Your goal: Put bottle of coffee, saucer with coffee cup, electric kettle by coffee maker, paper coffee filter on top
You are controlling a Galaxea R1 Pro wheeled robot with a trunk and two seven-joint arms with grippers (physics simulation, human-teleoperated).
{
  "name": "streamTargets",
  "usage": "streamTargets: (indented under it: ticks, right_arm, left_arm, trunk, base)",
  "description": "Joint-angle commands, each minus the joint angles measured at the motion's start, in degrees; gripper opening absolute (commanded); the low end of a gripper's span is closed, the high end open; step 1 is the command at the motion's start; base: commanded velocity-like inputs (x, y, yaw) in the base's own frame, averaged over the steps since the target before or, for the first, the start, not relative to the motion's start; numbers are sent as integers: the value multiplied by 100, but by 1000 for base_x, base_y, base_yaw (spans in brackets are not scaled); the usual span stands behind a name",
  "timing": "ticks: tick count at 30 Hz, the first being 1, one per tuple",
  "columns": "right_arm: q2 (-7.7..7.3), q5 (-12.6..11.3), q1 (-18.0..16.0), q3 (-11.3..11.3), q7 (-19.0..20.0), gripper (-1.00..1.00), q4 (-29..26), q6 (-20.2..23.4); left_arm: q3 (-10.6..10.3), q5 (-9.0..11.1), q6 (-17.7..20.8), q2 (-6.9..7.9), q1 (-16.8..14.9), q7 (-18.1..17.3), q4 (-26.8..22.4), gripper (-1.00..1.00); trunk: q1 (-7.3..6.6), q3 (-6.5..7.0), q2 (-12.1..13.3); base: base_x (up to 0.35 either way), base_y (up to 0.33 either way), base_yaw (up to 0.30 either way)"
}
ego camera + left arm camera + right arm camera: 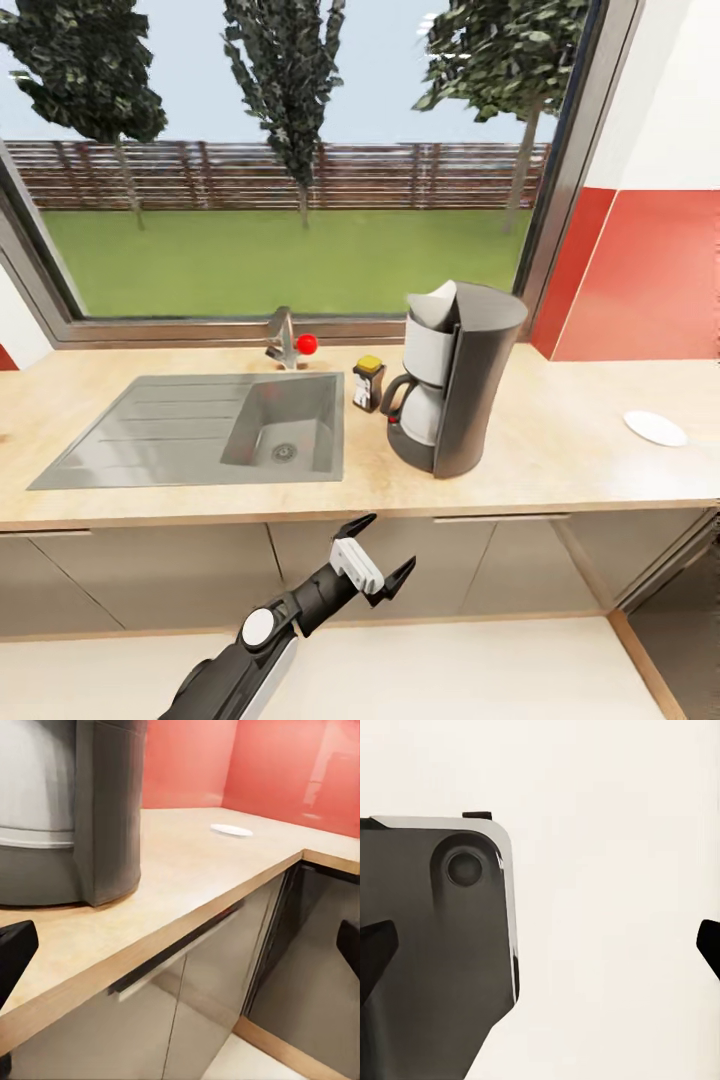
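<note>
Three of the station's items are seen on the surface (560, 450): the coffee maker (455, 375) with a white filter (437, 303) in its top, the coffee bottle (368, 383) just beside it toward the sink (190, 425), and the saucer (655, 428), which lies well apart near the red wall. The left pincer (378, 549) is held below the surface edge with its fingers spread and nothing between them; in the right wrist view the right pincer (540, 945) likewise appears spread and empty, over a pale floor beside a dark body part. The step in hand is judged to be fetching the saucer. It would best be approached low and level, the thin rim pinched from the side, then set down close beside the maker. Neither cup nor kettle is visible.
</note>
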Motion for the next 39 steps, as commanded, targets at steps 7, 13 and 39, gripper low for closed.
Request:
streamTargets:
  ticks: [7, 13, 39]
  right_arm:
    - [3, 58, -6, -47, -1, 100, 8, -21]
    - [3, 60, -6, -47, -1, 100, 8, -21]
    - [30, 54, -6, -47, 7, 100, -1, -21]
  left_arm:
    - [-2, 55, 3, 0, -6, -32, 5, 100]
    - [-2, 57, 3, 0, -6, -29, 5, 100]
    - [-2, 49, -5, -48, -6, 451, 303, 100]
  trunk:
    - [2, -11, -11]
    - [2, -11, -11]
    - [2, -11, -11]
  base:
    - [-92, -269, 0]
    - [-122, -269, -49]
    - [-51, -202, -152]
